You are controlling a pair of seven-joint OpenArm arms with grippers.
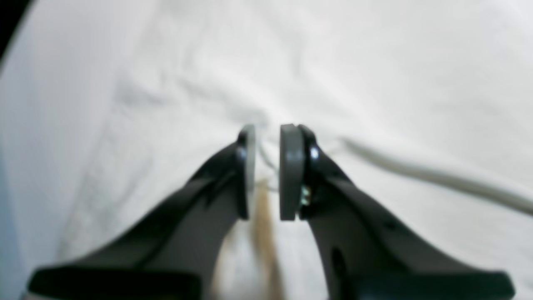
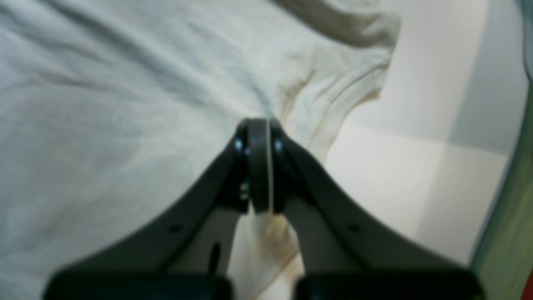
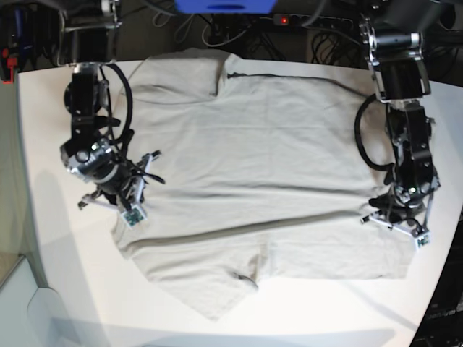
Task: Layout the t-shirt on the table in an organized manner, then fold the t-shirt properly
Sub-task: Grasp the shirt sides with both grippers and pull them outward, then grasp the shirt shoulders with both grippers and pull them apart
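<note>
The light grey-beige t-shirt [image 3: 260, 159] lies spread over the white table [image 3: 43, 238], with long creases across it and a flap at the front [image 3: 217, 289]. My right gripper [image 3: 123, 196] is at the shirt's left edge. In the right wrist view it [image 2: 260, 125] is shut, pinching cloth [image 2: 125, 104] next to a hemmed edge [image 2: 345, 91]. My left gripper [image 3: 394, 217] is at the shirt's right edge. In the left wrist view its pads [image 1: 266, 137] stand narrowly apart with a bunched fold of shirt [image 1: 374, 62] between them.
Cables and a power strip [image 3: 311, 20] lie along the table's back edge, beside a blue object [image 3: 224, 6]. Bare table shows past the shirt at the front [image 3: 325, 311] and in the right wrist view [image 2: 395, 175].
</note>
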